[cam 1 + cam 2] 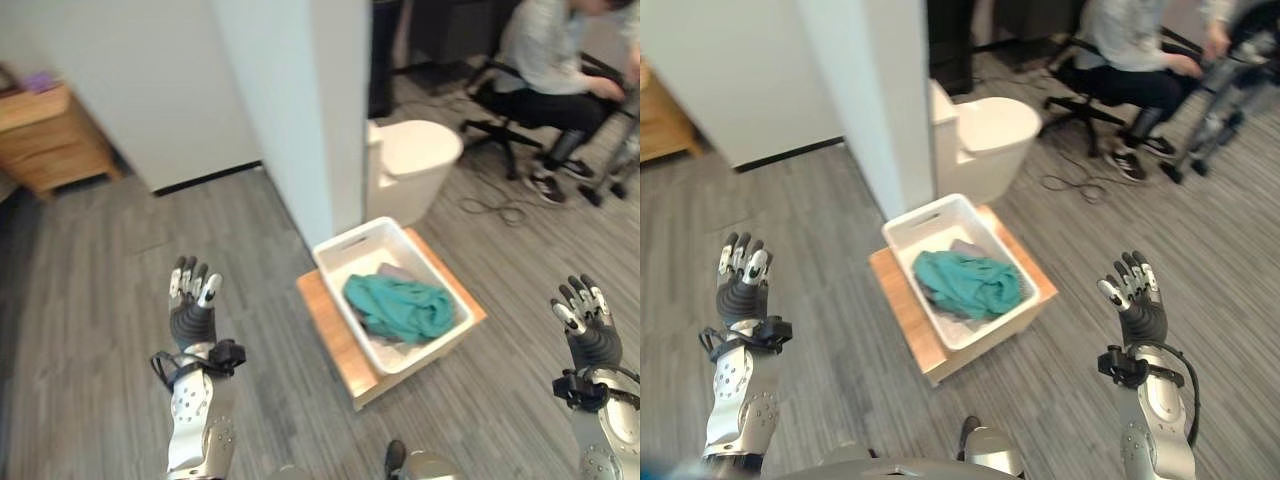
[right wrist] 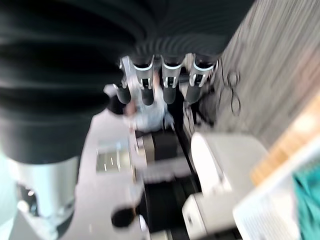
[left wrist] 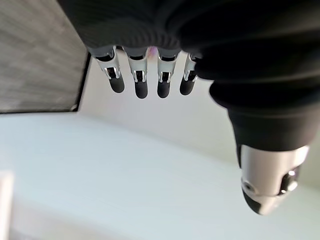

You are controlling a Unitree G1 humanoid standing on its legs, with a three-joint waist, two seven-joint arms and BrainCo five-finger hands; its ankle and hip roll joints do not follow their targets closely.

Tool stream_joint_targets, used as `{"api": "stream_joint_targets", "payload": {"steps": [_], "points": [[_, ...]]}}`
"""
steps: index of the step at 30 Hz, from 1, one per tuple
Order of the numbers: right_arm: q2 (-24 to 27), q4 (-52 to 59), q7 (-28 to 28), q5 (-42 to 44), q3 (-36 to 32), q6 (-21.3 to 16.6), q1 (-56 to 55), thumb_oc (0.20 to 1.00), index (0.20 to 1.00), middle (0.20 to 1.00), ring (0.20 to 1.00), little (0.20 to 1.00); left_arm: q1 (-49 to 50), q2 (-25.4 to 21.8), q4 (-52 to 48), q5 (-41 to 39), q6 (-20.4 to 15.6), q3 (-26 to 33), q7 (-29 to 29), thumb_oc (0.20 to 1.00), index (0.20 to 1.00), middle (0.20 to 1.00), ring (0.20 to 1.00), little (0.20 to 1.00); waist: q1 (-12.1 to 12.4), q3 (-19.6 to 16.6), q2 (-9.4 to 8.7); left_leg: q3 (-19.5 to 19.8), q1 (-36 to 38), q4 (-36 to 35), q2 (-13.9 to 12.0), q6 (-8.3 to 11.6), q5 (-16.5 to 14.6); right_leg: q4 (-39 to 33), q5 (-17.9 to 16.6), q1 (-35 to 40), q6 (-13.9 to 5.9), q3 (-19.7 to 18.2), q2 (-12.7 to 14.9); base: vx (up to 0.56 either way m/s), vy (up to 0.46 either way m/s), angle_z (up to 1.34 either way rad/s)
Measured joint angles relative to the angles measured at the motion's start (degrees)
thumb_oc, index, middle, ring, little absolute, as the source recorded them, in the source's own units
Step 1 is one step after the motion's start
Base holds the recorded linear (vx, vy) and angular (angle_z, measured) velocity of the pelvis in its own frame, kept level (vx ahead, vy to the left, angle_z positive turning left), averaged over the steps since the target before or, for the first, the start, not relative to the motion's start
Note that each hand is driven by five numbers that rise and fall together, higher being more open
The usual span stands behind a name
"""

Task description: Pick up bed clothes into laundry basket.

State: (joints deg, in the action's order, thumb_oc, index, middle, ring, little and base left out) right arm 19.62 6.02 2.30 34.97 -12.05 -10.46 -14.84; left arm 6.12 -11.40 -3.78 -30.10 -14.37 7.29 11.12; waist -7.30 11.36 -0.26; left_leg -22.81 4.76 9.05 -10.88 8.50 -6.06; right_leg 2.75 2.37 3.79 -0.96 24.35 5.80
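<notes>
With both the left hand [image 1: 191, 300] and right hand [image 1: 585, 322] raised, fingers straight and empty, the teal cloth [image 1: 398, 307] heaped in the laundry basket [image 1: 352, 252] lies below its rim.

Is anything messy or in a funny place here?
A little. The teal cloth lies bunched in a heap in the white laundry basket, over some grey clothes. The basket sits on a low wooden stand, right by a white toilet. Both hands, left hand and right hand, are open and hold nothing.
</notes>
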Motion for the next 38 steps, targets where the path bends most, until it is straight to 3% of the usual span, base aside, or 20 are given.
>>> {"api": "stream_joint_targets", "payload": {"steps": [1, 3, 5, 6, 7, 8, 10, 13, 14, 19, 21, 22, 23, 24, 26, 27, 29, 30, 34, 38], "points": [[-0.35, 0.07, -0.04, 0.07, 0.68, -0.01, 1.16, 1.000, 1.000, 1.000, 1.000, 1.000, 0.33, -0.09, -0.20, 0.01, 0.04, 0.19, 0.29, 1.000, 1.000, 1.000, 1.000, 1.000, -0.26, -0.48, 1.54, 0.71, 1.66, -7.48, 1.51, -1.81, 0.74, 3.16, 0.36, -2.79, -0.58, 0.40, 1.03, -0.11, 0.152, 0.77], [-0.28, -0.11, -0.28, 0.08, 3.32, 0.19, 2.13, 1.000, 1.000, 1.000, 1.000, 1.000, 0.35, -0.24, -0.05, 0.00, 0.11, 0.87, 1.07, 1.000, 1.000, 1.000, 1.000, 1.000, 1.33, -0.59, 0.80, 2.40, 1.24, -9.45, 4.58, -4.13, 2.43, 6.93, 0.98, -4.68, -1.80, 0.00, 4.19, -0.11, 0.128, 0.79], [-0.68, -0.22, -1.04, 0.04, 5.06, 0.29, 3.35, 1.000, 1.000, 1.000, 1.000, 1.000, 1.00, -1.01, 0.06, 0.17, 0.10, 1.44, 1.43, 1.000, 1.000, 1.000, 1.000, 1.000, 3.00, -0.87, 0.61, 5.20, 0.37, -8.41, 6.86, -6.30, 2.07, 12.45, 1.29, -6.17, -2.25, -3.60, 7.53, -0.13, 0.113, 0.89], [-0.62, -0.12, -1.48, -0.04, 5.29, 0.21, 4.32, 1.000, 1.000, 1.000, 1.000, 1.000, 0.94, -2.22, 0.57, 0.63, 0.04, 1.63, 1.61, 1.000, 1.000, 1.000, 1.000, 1.000, 3.75, -0.84, 0.66, 8.82, -1.05, -7.73, 8.35, -7.65, 1.96, 17.12, 1.57, -7.75, -2.63, -9.05, 8.32, -0.05, 0.096, 1.45], [-0.26, 0.00, -1.70, -0.21, 5.24, 0.50, 4.10, 1.000, 1.000, 1.000, 1.000, 1.000, -0.16, -2.38, 1.77, 1.19, 0.02, 1.91, 1.71, 1.000, 1.000, 1.000, 1.000, 1.000, 1.98, -0.74, 1.56, 15.06, -2.15, -7.04, 8.64, -9.03, 2.82, 20.19, 4.75, -8.12, -4.38, -20.78, 4.74, -0.04, 0.047, 1.97], [-0.03, 0.17, -1.80, -0.23, 5.17, 0.55, 3.76, 1.000, 1.000, 1.000, 1.000, 1.000, -1.33, -2.40, 2.04, 1.38, 0.03, 1.35, 1.47, 1.000, 1.000, 1.000, 1.000, 1.000, 0.78, -0.90, 2.14, 18.33, -2.74, -7.58, 8.62, -9.37, 3.74, 20.23, 6.50, -7.39, -5.13, -28.77, 1.51, 0.01, -0.018, 2.34], [-0.65, -0.12, -2.96, -0.27, 5.42, 0.40, 4.84, 1.000, 1.000, 1.000, 1.000, 1.000, -0.29, -4.51, 1.73, 1.74, -0.34, 1.87, 1.13, 1.000, 1.000, 1.000, 1.000, 1.000, 1.72, -1.61, 0.70, 21.98, -2.49, -9.91, 10.39, -9.87, 5.93, 16.54, 7.23, -6.65, -6.05, -33.51, 0.49, -0.04, -0.042, 1.45], [-1.01, -1.58, -3.09, -0.24, 7.05, 0.37, 5.17, 1.000, 1.000, 1.000, 1.000, 1.000, 2.51, -5.48, 1.60, 2.19, -0.66, 3.04, 1.50, 1.000, 1.000, 1.000, 1.000, 1.000, 3.75, -3.63, -0.82, 26.15, -3.17, -10.75, 12.23, -9.58, 6.87, 7.83, 6.02, -6.20, -4.49, -36.12, -0.45, -0.06, -0.115, 0.80], [-1.03, -2.57, -3.09, -0.24, 7.57, 0.32, 5.52, 1.000, 1.000, 1.000, 1.000, 1.000, 3.08, -5.60, 1.68, 2.26, -0.64, 3.13, 1.53, 1.000, 1.000, 1.000, 1.000, 1.000, 3.65, -3.97, -1.40, 26.85, -3.51, -10.73, 12.48, -9.37, 7.00, 6.27, 4.63, -6.18, -5.07, -36.82, -1.00, -0.08, -0.234, 0.66], [-0.02, -6.26, -5.26, 1.47, 12.34, 0.93, 5.83, 1.000, 1.000, 1.000, 1.000, 1.000, 10.29, -0.22, 2.84, 3.77, -0.23, 1.64, 1.04, 1.000, 1.000, 1.000, 1.000, 1.000, 9.16, -4.37, 0.29, 34.87, -5.59, -11.15, 8.60, -4.96, 9.94, -0.45, 1.05, -0.63, -2.70, -27.92, -5.69, -0.12, -0.295, 0.84], [2.55, -6.23, -5.65, 1.49, 12.37, 1.31, 4.52, 1.000, 1.000, 1.000, 1.000, 1.000, 7.62, 0.96, 3.90, 3.75, -0.04, -0.02, 0.91, 1.000, 1.000, 1.000, 1.000, 1.000, 8.54, -3.66, -0.52, 36.69, -9.05, -8.93, 9.43, -3.75, 11.45, -0.98, 2.09, 0.03, -1.38, -24.05, -5.79, -0.27, -0.177, 1.57], [4.43, -6.61, -6.24, 1.37, 12.45, 1.67, 4.74, 1.000, 1.000, 1.000, 1.000, 1.000, 6.62, 0.83, 4.39, 3.62, 0.13, -1.93, 0.81, 1.000, 1.000, 1.000, 1.000, 1.000, 8.12, -2.75, 0.06, 29.22, -9.79, -11.65, 7.05, -6.35, 9.68, -0.74, 1.50, 0.24, 0.10, -18.85, -6.29, -0.27, -0.126, 1.71], [3.94, -7.18, -6.46, 1.25, 12.54, 2.23, 5.39, 1.000, 1.000, 1.000, 1.000, 1.000, 6.11, -0.21, 4.55, 3.45, 0.36, -2.22, 0.70, 1.000, 1.000, 1.000, 1.000, 1.000, 8.14, -2.17, -1.90, 21.79, -9.82, -10.31, 5.60, -6.43, 8.55, -0.80, 1.50, -0.58, 1.00, -18.14, -4.67, -0.20, -0.071, 1.37], [2.70, -7.31, -6.53, 0.97, 12.57, 2.73, 6.60, 1.000, 1.000, 1.000, 1.000, 1.000, 6.27, -2.08, 4.57, 3.34, 0.67, -2.18, 0.21, 1.000, 1.000, 1.000, 1.000, 1.000, 8.19, -1.66, -5.58, 13.45, -11.01, -4.56, 4.00, -6.91, 7.42, -0.76, 1.31, -1.87, 1.61, -16.36, -2.00, -0.12, -0.047, 0.77], [2.61, -4.65, -6.54, 0.89, 11.19, 2.40, 6.32, 1.000, 1.000, 1.000, 1.000, 1.000, 6.70, -2.70, 4.19, 3.33, 0.80, -2.54, -1.20, 1.000, 1.000, 1.000, 1.000, 1.000, 6.84, -1.76, -6.98, 8.98, -9.97, 2.07, 2.94, -5.31, 6.33, -2.07, 0.16, -1.54, 1.98, -13.70, -0.27, -0.09, -0.016, 0.89], [2.40, -4.14, -6.49, 0.90, 9.70, 1.93, 5.73, 1.000, 1.000, 1.000, 1.000, 1.000, 7.08, -2.42, 3.95, 3.34, 0.78, -3.21, -2.18, 1.000, 1.000, 1.000, 1.000, 1.000, 5.61, -2.08, -5.39, 9.28, -6.54, 1.30, 2.50, -4.70, 5.97, -2.54, -0.11, -1.02, 1.33, -11.70, -0.57, -0.04, 0.043, 1.03], [2.33, -4.38, -6.44, 0.90, 7.70, 1.85, 4.55, 1.000, 1.000, 1.000, 1.000, 1.000, 6.13, -2.16, 3.39, 3.42, 0.83, -4.86, -2.83, 1.000, 1.000, 1.000, 1.000, 1.000, 3.93, -2.33, -1.14, 8.94, -1.03, -8.52, 2.36, -4.05, 5.63, -2.65, -0.48, -1.49, 0.16, -8.77, -2.25, -0.01, 0.050, 0.73], [2.09, -4.65, -6.44, 0.89, 7.78, 1.89, 4.53, 1.000, 1.000, 1.000, 1.000, 1.000, 5.76, -2.16, 2.97, 3.42, 0.83, -4.84, -2.89, 1.000, 1.000, 1.000, 1.000, 1.000, 3.97, -1.98, -0.43, 8.90, -0.09, -10.72, 2.31, -4.05, 5.66, -2.66, -0.72, -1.66, -0.21, -8.66, -2.63, 0.00, 0.036, 0.21], [1.06, -5.19, -6.60, -1.43, 10.59, 2.41, 2.48, 1.000, 1.000, 1.000, 1.000, 1.000, 4.84, -2.44, 2.28, 3.46, 0.81, -4.42, -3.06, 1.000, 1.000, 1.000, 1.000, 1.000, 4.41, -2.17, -0.77, 9.34, 0.44, -13.04, 4.46, -4.15, 5.69, -3.79, -1.96, -1.44, -3.09, -9.32, -1.00, -0.03, 0.072, 0.02], [1.49, -5.17, -6.66, -4.34, 12.38, 2.54, 3.00, 1.000, 1.000, 1.000, 1.000, 1.000, 5.25, -2.21, 2.31, 3.33, 0.79, -4.18, -2.91, 1.000, 1.000, 1.000, 1.000, 1.000, 4.59, -2.52, -1.33, 9.09, 0.54, -13.39, 5.85, -5.15, 6.10, -5.29, -3.57, -1.41, -3.94, -11.33, -0.13, -0.05, 0.033, -0.03]]}}
